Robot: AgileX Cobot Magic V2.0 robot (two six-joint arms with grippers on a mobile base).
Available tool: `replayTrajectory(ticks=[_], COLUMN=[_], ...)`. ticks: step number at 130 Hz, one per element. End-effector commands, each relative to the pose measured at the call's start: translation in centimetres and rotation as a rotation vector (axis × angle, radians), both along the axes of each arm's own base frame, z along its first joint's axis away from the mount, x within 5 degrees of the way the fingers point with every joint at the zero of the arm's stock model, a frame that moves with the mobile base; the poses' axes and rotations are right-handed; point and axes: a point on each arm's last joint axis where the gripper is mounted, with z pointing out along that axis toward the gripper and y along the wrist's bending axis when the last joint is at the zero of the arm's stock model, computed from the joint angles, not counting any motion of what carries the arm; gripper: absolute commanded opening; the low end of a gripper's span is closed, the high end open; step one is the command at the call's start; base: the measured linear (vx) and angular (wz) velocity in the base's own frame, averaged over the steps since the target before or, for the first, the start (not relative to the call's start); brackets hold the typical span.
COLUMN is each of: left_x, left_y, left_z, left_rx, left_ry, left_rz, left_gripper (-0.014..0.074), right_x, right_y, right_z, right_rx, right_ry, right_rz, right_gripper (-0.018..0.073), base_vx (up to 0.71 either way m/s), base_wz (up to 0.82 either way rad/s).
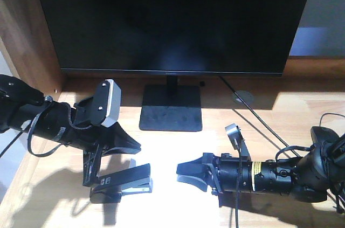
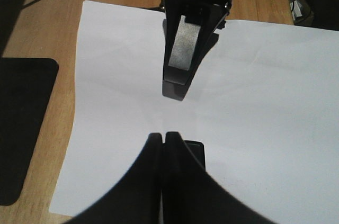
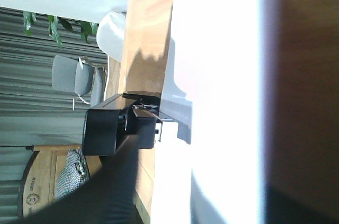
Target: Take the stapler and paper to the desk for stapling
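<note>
The white paper (image 1: 167,150) lies flat on the light wood desk (image 1: 302,109), in glare in front of the monitor stand. The black stapler (image 1: 121,186) sits at the paper's near left. My left gripper (image 2: 163,137) is shut with nothing between its fingers, low over the paper (image 2: 265,102) and just beside the stapler. My right gripper (image 1: 180,170) points left at it from a hand's width away, rolled on its side and open. One dark right finger (image 3: 124,168) reaches towards the stapler (image 3: 106,128) beside the paper (image 3: 222,75).
A large black monitor (image 1: 172,18) stands at the back on a black base (image 1: 171,116). Cables (image 1: 259,120) run from a grommet (image 1: 243,97) across the right of the desk. A brown side panel (image 1: 27,23) bounds the left. Grey chairs (image 3: 79,78) stand beyond the desk edge.
</note>
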Motion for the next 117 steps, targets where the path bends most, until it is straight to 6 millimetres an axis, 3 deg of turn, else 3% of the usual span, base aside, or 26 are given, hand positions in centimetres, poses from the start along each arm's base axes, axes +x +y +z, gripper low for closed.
replayTrajectory(ticks=[1, 18, 76, 117], left_x=[-0.3, -0.4, -0.2, 1.2], left_y=[-0.3, -0.2, -0.2, 0.9], left_z=[2.5, 2.7, 2.6, 2.0], left_rx=[-0.066, -0.067, -0.064, -0.004], left_ry=[-0.046, -0.054, -0.031, 0.059], left_rz=[0.016, 0.019, 0.053, 0.354], left_gripper=[-0.0006, -0.0006, -0.0006, -0.0006], right_x=[0.6, 0.7, 1.2, 1.1], right_y=[0.3, 0.2, -1.7, -4.4], right_z=[2.1, 2.3, 4.3, 8.9], right_rx=[0.094, 0.075, -0.360, -0.707], right_ry=[-0.084, -0.091, -0.203, -0.393], right_rz=[-0.007, -0.010, -0.055, -0.146], right_gripper=[0.0520, 0.0617, 0.0591, 0.0574], base_vx=[0.00, 0.00, 0.00, 0.00], base_wz=[0.00, 0.00, 0.00, 0.00])
